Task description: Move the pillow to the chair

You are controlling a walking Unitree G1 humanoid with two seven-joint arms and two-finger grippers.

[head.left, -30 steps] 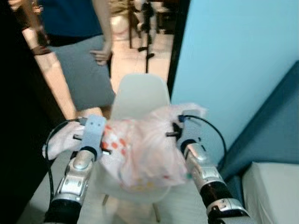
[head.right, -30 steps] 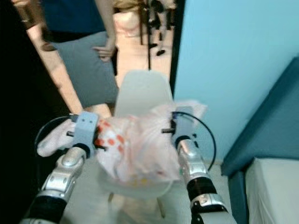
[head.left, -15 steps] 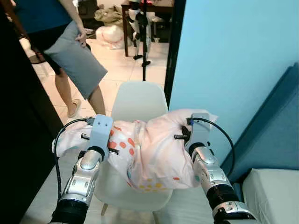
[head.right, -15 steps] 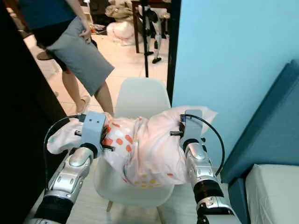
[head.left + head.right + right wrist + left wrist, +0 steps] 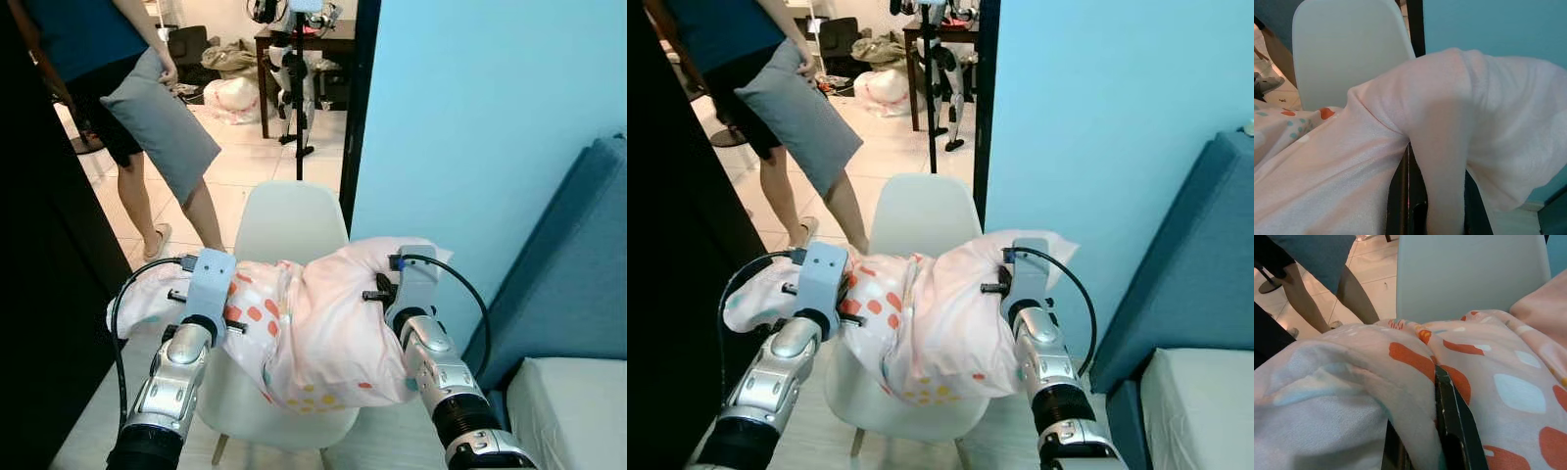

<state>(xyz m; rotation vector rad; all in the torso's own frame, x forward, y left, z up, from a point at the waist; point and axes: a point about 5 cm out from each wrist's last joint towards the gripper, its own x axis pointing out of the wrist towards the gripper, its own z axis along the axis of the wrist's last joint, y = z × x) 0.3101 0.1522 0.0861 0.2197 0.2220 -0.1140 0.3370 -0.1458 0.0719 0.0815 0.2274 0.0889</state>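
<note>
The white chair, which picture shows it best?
The left eye view: the white chair shows its back, seat and a leg beneath the pillow. The right eye view matches. Both wrist views catch just its backrest.

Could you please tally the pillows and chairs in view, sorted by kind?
Pillows: 2, the pink spotted pillow clamped by the left gripper and right gripper, and the grey pillow carried by a person.
Chairs: 1, the white chair.
Total: 3.
</note>
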